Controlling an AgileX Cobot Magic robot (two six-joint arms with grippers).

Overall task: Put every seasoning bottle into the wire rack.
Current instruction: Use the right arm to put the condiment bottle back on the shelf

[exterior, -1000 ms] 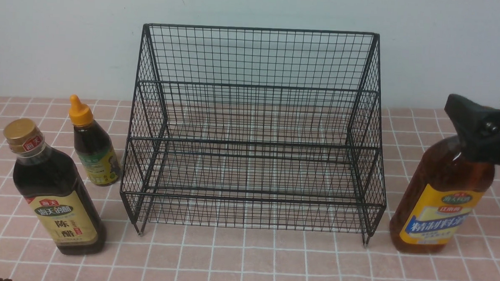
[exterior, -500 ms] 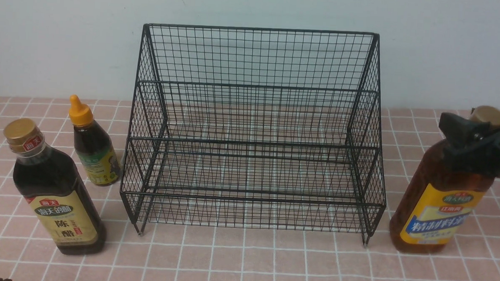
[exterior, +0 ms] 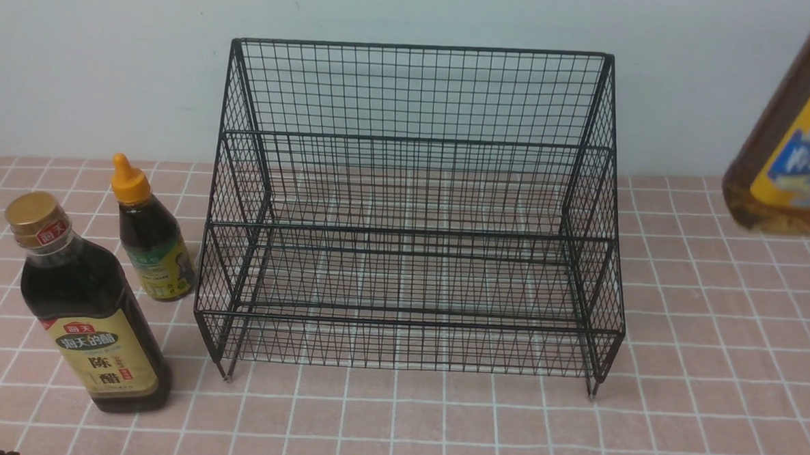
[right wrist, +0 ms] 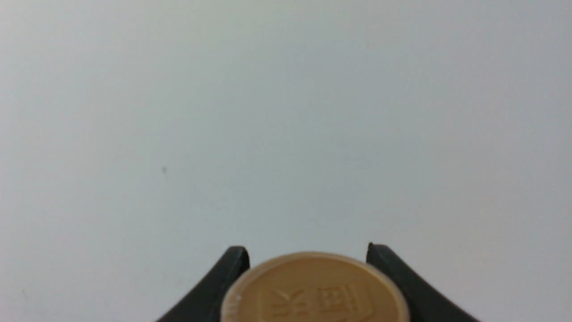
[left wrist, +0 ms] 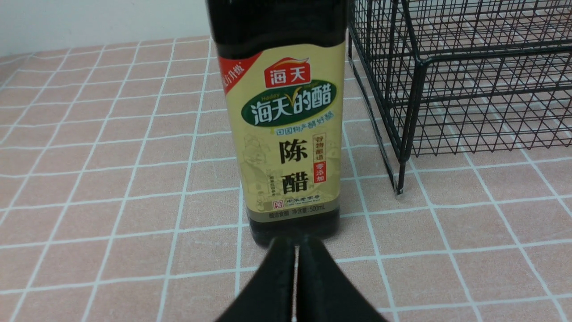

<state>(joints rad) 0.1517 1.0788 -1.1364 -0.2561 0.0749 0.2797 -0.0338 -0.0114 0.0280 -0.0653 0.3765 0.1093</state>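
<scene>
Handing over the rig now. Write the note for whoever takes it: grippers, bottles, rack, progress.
Right gripper: shut at the gold cap of the tall amber bottle with yellow-blue label, airborne right of the black wire-mesh rack.
Left gripper: shut, empty, facing the dark bottle with beige label.
It and the small dark bottle with orange nozzle stand left of the rack.
Nothing racked; all three remain.

Worktop (exterior: 396, 425): flat surface of small square pink tiles with white grout lines, matte finish. Wall (exterior: 111, 57): plain pale grey-white, rising straight from the worktop's far edge; one small dark speck (exterior: 295, 2) high above the worktop. Light: soft, even, faint shadows on the worktop
</scene>
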